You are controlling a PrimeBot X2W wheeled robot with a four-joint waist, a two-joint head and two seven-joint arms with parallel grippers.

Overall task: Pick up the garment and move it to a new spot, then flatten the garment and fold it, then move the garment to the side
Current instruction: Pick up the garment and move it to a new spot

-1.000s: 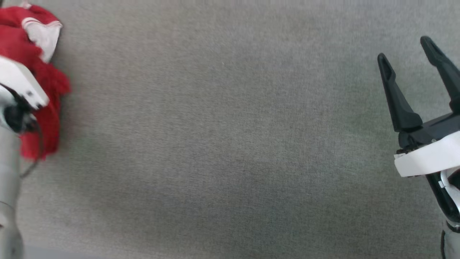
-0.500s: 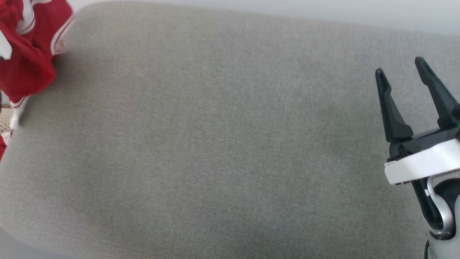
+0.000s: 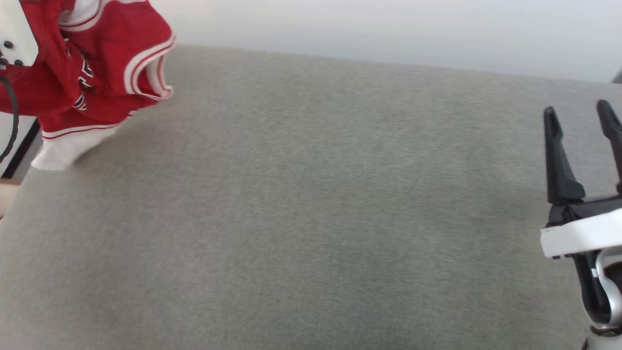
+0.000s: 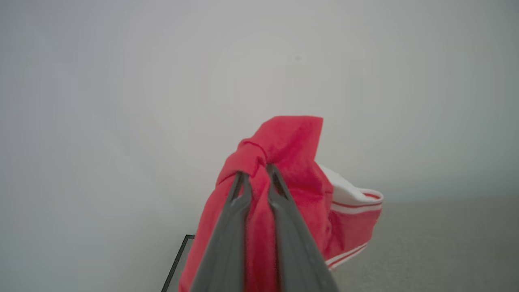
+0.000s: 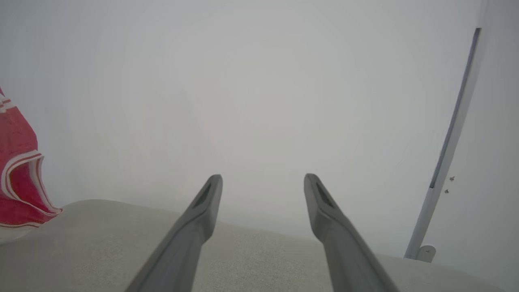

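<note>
The head camera looks down across the grey cushion [image 3: 311, 218]; both wrist cameras sit low, facing the pale wall [image 5: 259, 81]; the left one is close on the garment [image 4: 292, 154], which all three share.

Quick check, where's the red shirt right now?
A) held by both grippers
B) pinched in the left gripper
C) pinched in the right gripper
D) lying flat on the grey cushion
B: the left wrist view shows the left gripper closed on a bunch of the red shirt, while the right gripper stands open over the grey cushion with nothing between its fingers.
</note>
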